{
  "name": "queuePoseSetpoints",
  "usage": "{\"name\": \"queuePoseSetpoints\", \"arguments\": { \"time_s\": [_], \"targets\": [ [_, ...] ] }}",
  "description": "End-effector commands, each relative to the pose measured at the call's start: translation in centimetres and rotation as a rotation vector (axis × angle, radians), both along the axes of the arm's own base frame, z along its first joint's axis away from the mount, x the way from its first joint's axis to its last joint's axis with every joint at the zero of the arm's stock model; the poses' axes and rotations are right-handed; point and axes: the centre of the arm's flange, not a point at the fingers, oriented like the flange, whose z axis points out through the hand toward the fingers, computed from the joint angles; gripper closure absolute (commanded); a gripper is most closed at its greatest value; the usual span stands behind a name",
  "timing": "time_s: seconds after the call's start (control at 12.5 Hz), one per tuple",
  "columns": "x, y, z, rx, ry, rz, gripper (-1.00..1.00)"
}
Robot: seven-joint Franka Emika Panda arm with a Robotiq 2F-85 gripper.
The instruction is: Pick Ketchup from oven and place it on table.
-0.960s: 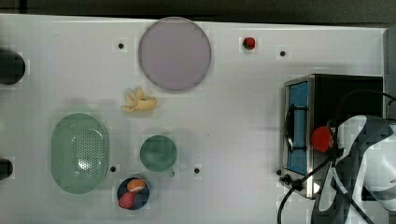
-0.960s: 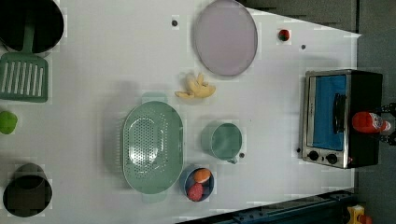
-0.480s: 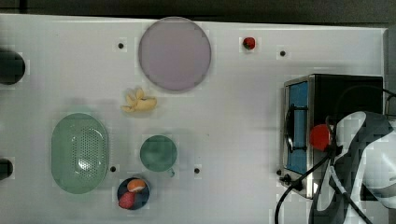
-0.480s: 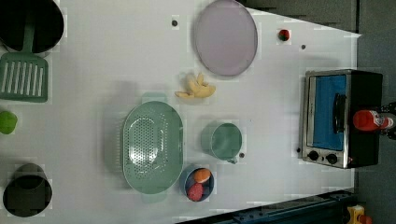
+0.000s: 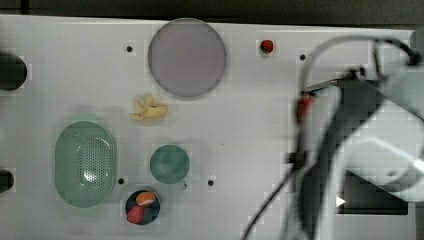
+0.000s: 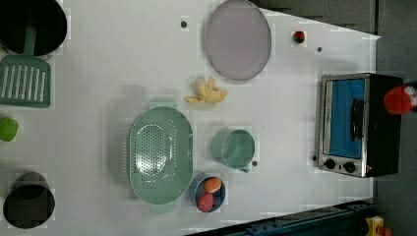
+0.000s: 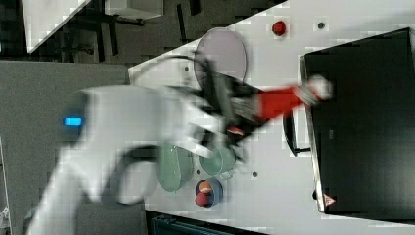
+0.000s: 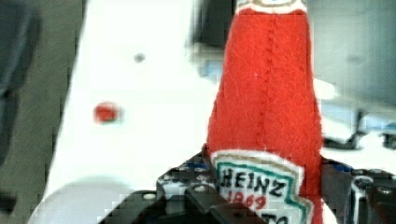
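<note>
The ketchup (image 8: 266, 102), a red bottle with a white label, stands between my gripper's (image 8: 266, 191) dark fingers (image 8: 198, 198) in the wrist view, and the gripper is shut on its lower body. In the right view the ketchup (image 7: 276, 102) lies sideways in the gripper (image 7: 240, 111), and its white cap reaches the edge of the black oven (image 7: 362, 127). From the top view the ketchup (image 5: 303, 107) shows as a red patch beside the arm, above the white table (image 5: 240, 125). The left view has the oven (image 6: 344, 123) with its blue glass door shut.
On the table are a lilac plate (image 5: 187, 57), a small red ball (image 5: 266, 46), a banana peel (image 5: 148, 108), a green colander (image 5: 85, 162), a green cup (image 5: 170, 164) and a bowl of fruit (image 5: 142, 206). My arm and cables cover the top view's right side.
In the top view the arm has swung up and toward the top view's left, carrying the ketchup off the oven's top. The jaws closed on the bottle about half a second ago.
</note>
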Motion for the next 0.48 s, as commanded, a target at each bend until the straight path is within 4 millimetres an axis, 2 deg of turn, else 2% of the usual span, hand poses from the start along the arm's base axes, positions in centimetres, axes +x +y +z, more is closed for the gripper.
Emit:
{"name": "queuePoseSetpoints", "arguments": {
  "time_s": [0.08,0.24,0.32,0.48],
  "targets": [
    [3.9,18.6,-2.5,0.053,0.050,0.279,-0.23],
    [3.3,22.2,-4.8,0.068,0.093,0.338,-0.23],
    [2.6,23.7,-7.0,0.074,0.120,0.361,-0.23],
    [1.5,23.7,-10.7,0.065,0.130,0.362,-0.23]
  ]
}}
